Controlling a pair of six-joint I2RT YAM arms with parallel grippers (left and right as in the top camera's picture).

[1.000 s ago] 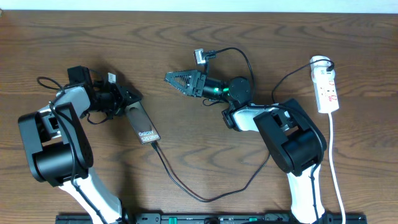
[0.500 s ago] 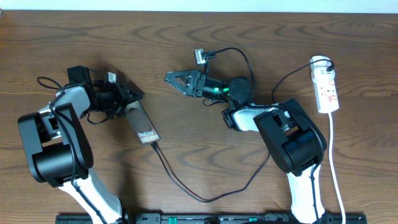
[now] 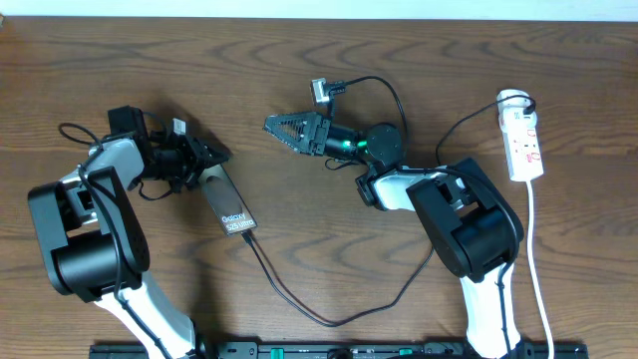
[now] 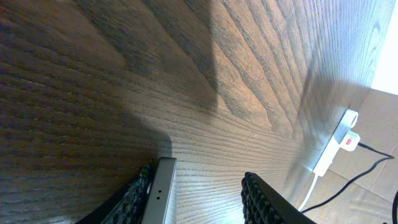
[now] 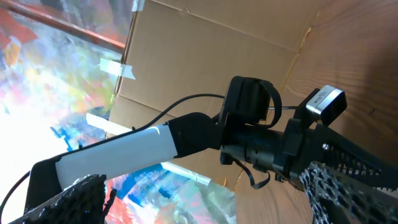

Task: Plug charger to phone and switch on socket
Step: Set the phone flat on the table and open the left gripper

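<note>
The phone (image 3: 230, 203) lies flat and diagonal on the wooden table, screen up with white lettering. The charger (image 3: 299, 304), a thin black cable, is plugged into its lower end and loops across the table toward the socket (image 3: 524, 140), a white power strip at the far right. My left gripper (image 3: 207, 163) straddles the phone's upper end. In the left wrist view the phone's edge (image 4: 160, 193) rests against one finger (image 4: 134, 196), while the other finger (image 4: 261, 199) stands well apart. My right gripper (image 3: 280, 132) hovers open and empty at mid-table, pointing left.
The socket's white cord (image 3: 536, 269) runs down the right side. A small camera (image 3: 320, 89) on a black cable is mounted on my right gripper. The left wrist view shows the socket (image 4: 339, 144) far off, with bare wood between.
My left gripper's jaws have widened around the phone's upper end, and the phone has settled slightly down the table. The right arm has not moved.
</note>
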